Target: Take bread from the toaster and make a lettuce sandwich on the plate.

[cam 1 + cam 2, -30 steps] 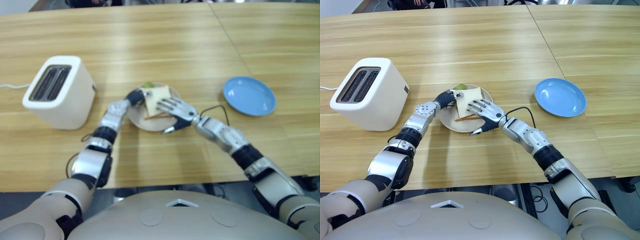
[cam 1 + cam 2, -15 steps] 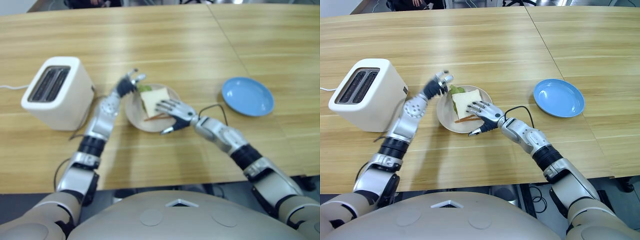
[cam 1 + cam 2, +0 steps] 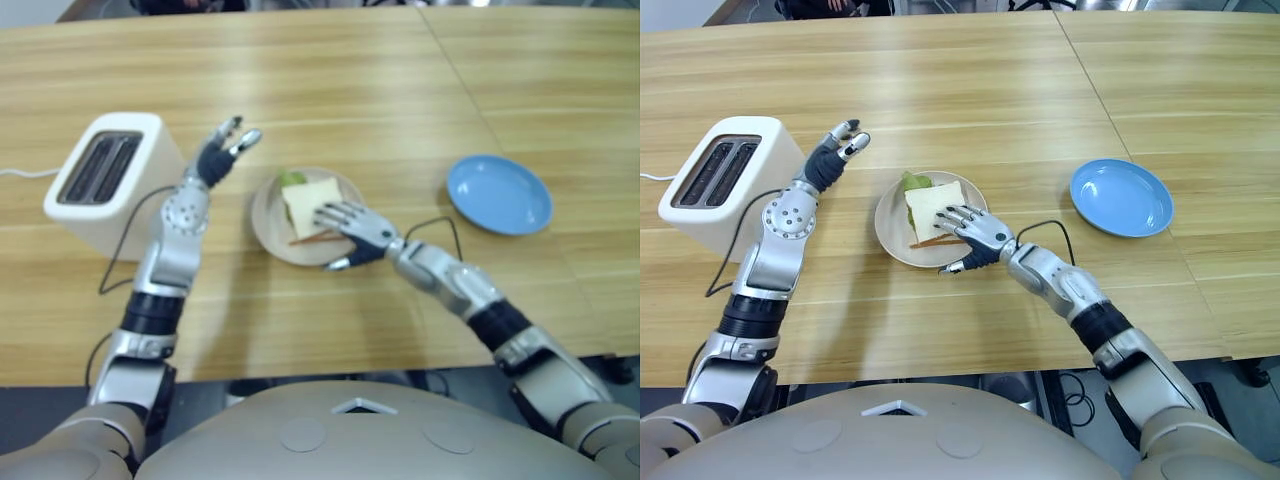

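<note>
Change: my left robot hand (image 3: 830, 152) has left the sandwich (image 3: 930, 206) and risen beside the toaster (image 3: 702, 212), spread, empty | right robot hand (image 3: 976, 232) lies spread atop the bread | sandwich on plate (image 3: 888, 233), seemingly done.

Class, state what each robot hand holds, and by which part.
Nothing is grasped. The left hand is open; the right hand rests its fingers on the top bread slice.

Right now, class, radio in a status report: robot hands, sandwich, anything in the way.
Left robot hand open, up beside toaster. Right robot hand open, resting on sandwich on plate. Blue plate off right, not in the way.
</note>
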Tool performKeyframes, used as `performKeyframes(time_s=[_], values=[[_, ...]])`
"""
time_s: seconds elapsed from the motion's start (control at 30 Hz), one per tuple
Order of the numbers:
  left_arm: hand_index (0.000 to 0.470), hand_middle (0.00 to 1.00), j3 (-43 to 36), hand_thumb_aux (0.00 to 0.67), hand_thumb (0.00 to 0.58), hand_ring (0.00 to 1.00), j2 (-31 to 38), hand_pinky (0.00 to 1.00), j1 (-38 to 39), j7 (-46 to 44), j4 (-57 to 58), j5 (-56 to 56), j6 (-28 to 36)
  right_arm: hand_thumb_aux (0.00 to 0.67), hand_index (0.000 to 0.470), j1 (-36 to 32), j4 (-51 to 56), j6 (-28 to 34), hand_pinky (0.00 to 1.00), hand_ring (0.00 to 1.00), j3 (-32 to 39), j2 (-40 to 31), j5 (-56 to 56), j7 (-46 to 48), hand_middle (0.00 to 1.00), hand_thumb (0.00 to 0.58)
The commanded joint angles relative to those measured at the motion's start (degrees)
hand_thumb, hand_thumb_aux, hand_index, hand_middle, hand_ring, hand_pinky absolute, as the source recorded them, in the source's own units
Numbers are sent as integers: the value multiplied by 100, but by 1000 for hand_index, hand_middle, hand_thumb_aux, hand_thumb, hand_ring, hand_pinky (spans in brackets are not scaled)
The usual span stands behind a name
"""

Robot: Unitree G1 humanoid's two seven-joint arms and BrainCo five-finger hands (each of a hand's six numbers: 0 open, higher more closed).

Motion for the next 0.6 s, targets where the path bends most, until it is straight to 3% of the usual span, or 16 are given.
performKeyframes(time_s=[0.03,0.17,0.3,0.43,0.6], values=[[460,1000,40,670,580,1000,-148,1000,238,-544,232,-762,-238,670,460,93,-1549,-476,1000,1000,-1009,77,949,-627,1000,580],[460,1000,323,670,580,1000,131,1000,649,-841,-292,-1150,-168,670,460,343,-2728,-327,1000,1000,-1803,122,1911,-266,1000,580],[460,1000,748,670,580,1000,787,1000,1173,-1331,-1368,-1505,316,670,460,881,-3058,190,1000,1000,-2127,-69,2455,578,1000,580],[460,1000,1065,670,580,1000,1650,1000,1811,-1778,-2131,-1520,796,670,460,1648,-2725,718,1000,1000,-1717,-695,2397,2010,1000,580],[460,1000,775,670,580,1000,2494,1000,2572,-2226,-2508,-1189,841,670,460,2293,-2306,1113,1000,1000,-1096,-1088,2314,3243,1000,580]])
